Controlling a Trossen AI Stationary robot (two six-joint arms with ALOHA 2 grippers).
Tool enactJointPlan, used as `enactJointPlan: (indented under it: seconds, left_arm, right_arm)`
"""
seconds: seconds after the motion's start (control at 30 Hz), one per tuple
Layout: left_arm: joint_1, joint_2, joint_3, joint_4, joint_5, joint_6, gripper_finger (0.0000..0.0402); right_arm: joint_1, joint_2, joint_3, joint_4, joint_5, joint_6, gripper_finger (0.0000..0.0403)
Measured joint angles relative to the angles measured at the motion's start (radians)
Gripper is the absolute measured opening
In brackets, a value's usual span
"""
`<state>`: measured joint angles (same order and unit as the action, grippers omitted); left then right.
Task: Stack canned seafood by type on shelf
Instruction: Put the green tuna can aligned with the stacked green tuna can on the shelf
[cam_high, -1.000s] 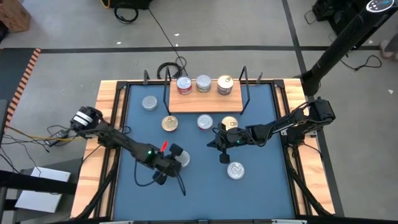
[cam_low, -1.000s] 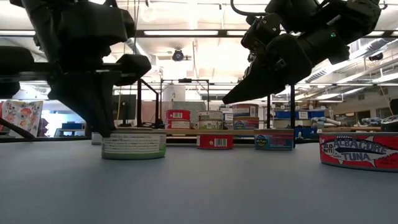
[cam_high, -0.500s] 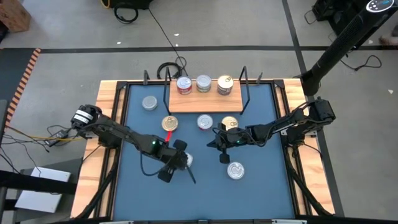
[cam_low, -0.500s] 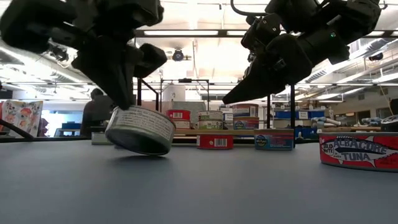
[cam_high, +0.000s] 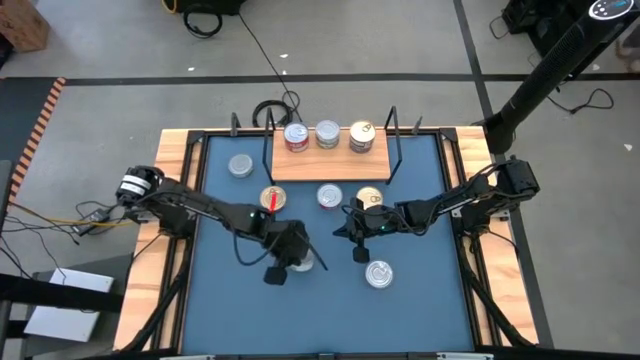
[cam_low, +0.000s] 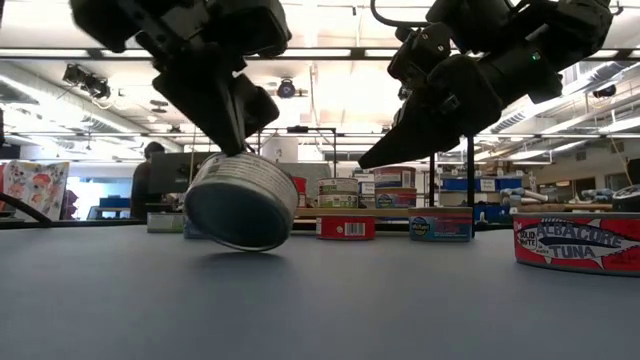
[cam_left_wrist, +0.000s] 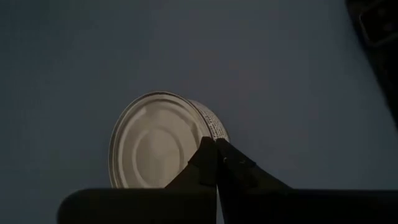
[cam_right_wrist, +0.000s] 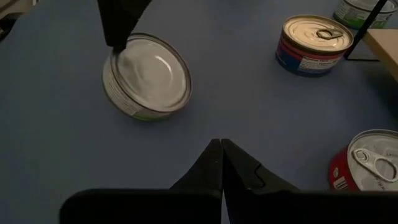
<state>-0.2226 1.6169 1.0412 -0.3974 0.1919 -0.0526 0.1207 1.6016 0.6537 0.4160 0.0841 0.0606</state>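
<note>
Left pincer (cam_low: 232, 140) tipping tin (cam_low: 240, 200) steeper than before, right pincer (cam_high: 356, 238) unmoved

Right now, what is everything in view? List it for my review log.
Shelf: one, light wood with black wire ends, far side of table.
Tins on shelf: three in a row.
Tins on mat: three before the shelf, one far-left, one near-right.
Tilted tin: one, silver with green label, lifted on edge mid-table.
Table: blue mat, wooden rim.
Person: dark figure in the room behind, low view.
Left gripper: shut on the tilted tin's rim.
Right gripper: shut, hovering mid-table.
</note>
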Motion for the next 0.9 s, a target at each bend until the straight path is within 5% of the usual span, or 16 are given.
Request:
enactJointPlan:
  seconds: [0.9]
  left_arm:
    - [0.231,-0.023,0.001,-0.05,-0.023,-0.111,0.0]
  right_arm:
    - [-0.051,0.0,0.0,-0.06,-0.034,0.226,0.0009]
